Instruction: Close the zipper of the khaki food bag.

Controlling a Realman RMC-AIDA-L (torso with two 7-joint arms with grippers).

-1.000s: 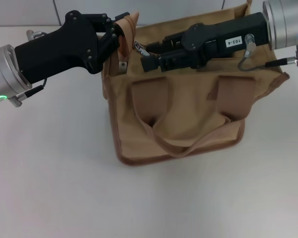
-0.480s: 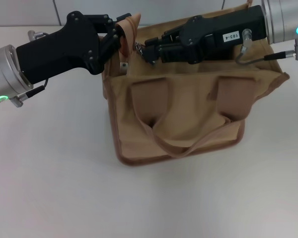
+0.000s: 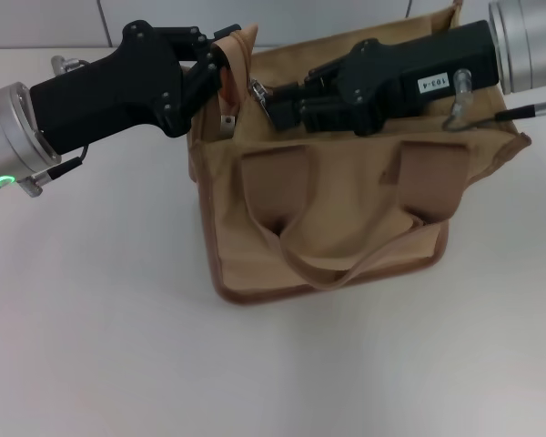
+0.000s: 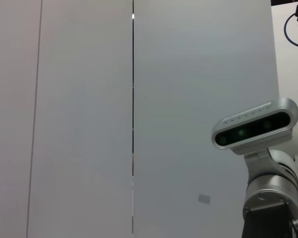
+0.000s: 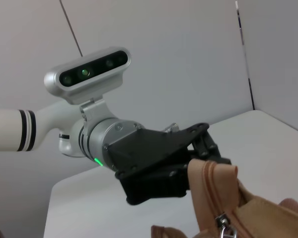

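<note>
Centrally on the white tabletop (image 3: pixel 100 309) stands the khaki food bag (image 3: pixel 332 223). Left gripper (image 3: pixel 220 62) — fingers pinching the bag's raised end corner. Right gripper (image 3: pixel 271 98) — fingers closing on the zipper (image 3: pixel 257 91) pull near that end.

The only writing that can be read is a small white label (image 3: pixel 434 81) on the black body of the right arm's claw, above the open top of the bag (image 3: pixel 328 218). In the head view it stands upside down and seems to read "103-4". No print, brand or sign can be made out on the bag, the table or the wall.
</note>
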